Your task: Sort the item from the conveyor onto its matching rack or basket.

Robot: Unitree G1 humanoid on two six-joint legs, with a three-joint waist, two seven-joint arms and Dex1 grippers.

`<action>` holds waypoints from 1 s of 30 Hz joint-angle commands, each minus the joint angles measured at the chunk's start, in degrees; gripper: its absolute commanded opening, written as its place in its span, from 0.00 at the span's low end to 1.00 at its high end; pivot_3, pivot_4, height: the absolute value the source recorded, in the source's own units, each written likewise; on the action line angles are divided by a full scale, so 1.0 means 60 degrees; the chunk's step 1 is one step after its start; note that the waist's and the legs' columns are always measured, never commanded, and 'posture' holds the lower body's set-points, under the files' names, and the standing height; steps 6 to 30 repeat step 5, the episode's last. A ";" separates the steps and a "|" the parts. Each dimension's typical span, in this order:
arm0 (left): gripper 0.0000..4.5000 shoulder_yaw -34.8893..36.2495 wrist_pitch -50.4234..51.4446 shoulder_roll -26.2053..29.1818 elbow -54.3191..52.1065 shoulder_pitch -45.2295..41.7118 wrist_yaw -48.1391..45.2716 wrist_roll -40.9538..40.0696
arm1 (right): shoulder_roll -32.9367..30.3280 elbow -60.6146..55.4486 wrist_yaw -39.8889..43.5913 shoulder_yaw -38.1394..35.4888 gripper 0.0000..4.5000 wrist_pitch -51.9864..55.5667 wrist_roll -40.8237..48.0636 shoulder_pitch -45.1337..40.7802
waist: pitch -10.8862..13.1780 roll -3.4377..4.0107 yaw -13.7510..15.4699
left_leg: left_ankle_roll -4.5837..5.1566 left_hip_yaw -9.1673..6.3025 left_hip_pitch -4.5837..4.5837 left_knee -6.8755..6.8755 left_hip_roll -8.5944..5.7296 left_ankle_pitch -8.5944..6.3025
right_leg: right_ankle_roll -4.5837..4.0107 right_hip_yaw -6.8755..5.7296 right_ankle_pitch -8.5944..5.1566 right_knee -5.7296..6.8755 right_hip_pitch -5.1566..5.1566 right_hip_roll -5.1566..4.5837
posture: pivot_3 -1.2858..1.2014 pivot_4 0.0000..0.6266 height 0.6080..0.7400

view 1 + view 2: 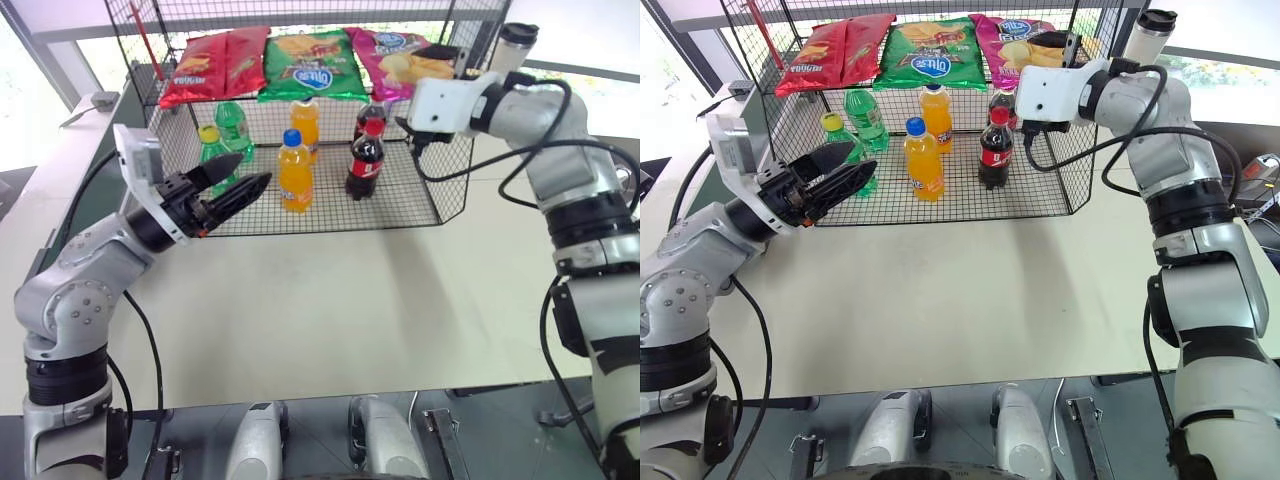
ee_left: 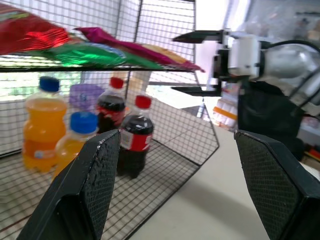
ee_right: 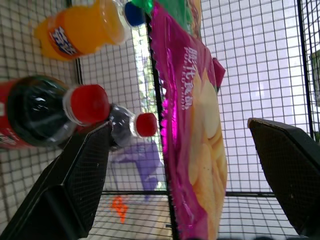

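Crisps are lying along the upper shelf of the cage (image 1: 455, 170), and in the head views the pink bag (image 1: 405, 60) is resting flat at that shelf's right end, beside the green bag (image 1: 310, 65). That placing probably follows the sorting rule: bags above, drinks below. The right gripper (image 1: 443, 58) is hovering at the shelf's right front corner with its fingers spread wide, gripping nothing. The left gripper (image 1: 255, 170) is moving in front of the cage's left front corner, over the table (image 1: 330, 300), also spread and empty; it looks to be keeping out of the way.

Counting the shelf, I am seeing what look like two red bags (image 1: 215, 65), one green and one pink. On the cage floor six bottles are standing upright: two green (image 1: 232, 125), two orange (image 1: 293, 172) and two cola (image 1: 365, 160).

The left wrist view is looking between its own wide fingers (image 2: 100, 185) at the orange and cola bottles, with the right gripper standing open beside the shelf's edge.

The right wrist view is showing the pink bag lying on the mesh between that gripper's parted fingers (image 3: 75, 185), touched by neither. Judging by this, the sorting is looking as good as done.
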 commanded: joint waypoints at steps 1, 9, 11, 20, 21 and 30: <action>0.84 0.0298 -0.0253 0.0302 -0.0218 0.0102 0.0378 0.0560 | -0.0178 -0.2196 0.0423 -0.1871 0.99 0.1575 0.2255 0.0907 | 0.0000 -0.0001 0.0013 | 0.0000 0.0000 0.0000 0.0001 0.0000 0.0000 | 0.0001 -0.0001 0.0000 0.0000 0.0001 0.0000 | 0.52 0.24 1.00; 0.84 0.0612 -0.0025 0.0735 -0.0647 0.0640 0.0341 0.0464 | 0.0397 -0.5461 0.0059 -0.4139 0.99 0.5165 0.5519 0.2951 | -0.0001 -0.0001 0.0016 | 0.0000 -0.0002 0.0004 -0.0002 0.0007 -0.0001 | 0.0005 -0.0004 0.0003 0.0000 0.0006 0.0001 | 0.52 0.24 1.00; 0.84 0.0612 -0.0025 0.0735 -0.0647 0.0640 0.0341 0.0464 | 0.0397 -0.5461 0.0059 -0.4139 0.99 0.5165 0.5519 0.2951 | -0.0001 -0.0001 0.0016 | 0.0000 -0.0002 0.0004 -0.0002 0.0007 -0.0001 | 0.0005 -0.0004 0.0003 0.0000 0.0006 0.0001 | 0.52 0.24 1.00; 0.84 0.0612 -0.0025 0.0735 -0.0647 0.0640 0.0341 0.0464 | 0.0397 -0.5461 0.0059 -0.4139 0.99 0.5165 0.5519 0.2951 | -0.0001 -0.0001 0.0016 | 0.0000 -0.0002 0.0004 -0.0002 0.0007 -0.0001 | 0.0005 -0.0004 0.0003 0.0000 0.0006 0.0001 | 0.52 0.24 1.00; 0.84 0.0612 -0.0025 0.0735 -0.0647 0.0640 0.0341 0.0464 | 0.0397 -0.5461 0.0059 -0.4139 0.99 0.5165 0.5519 0.2951 | -0.0001 -0.0001 0.0016 | 0.0000 -0.0002 0.0004 -0.0002 0.0007 -0.0001 | 0.0005 -0.0004 0.0003 0.0000 0.0006 0.0001 | 0.52 0.24 1.00; 0.84 0.0612 -0.0025 0.0735 -0.0647 0.0640 0.0341 0.0464 | 0.0397 -0.5461 0.0059 -0.4139 0.99 0.5165 0.5519 0.2951 | -0.0001 -0.0001 0.0016 | 0.0000 -0.0002 0.0004 -0.0002 0.0007 -0.0001 | 0.0005 -0.0004 0.0003 0.0000 0.0006 0.0001 | 0.52 0.24 1.00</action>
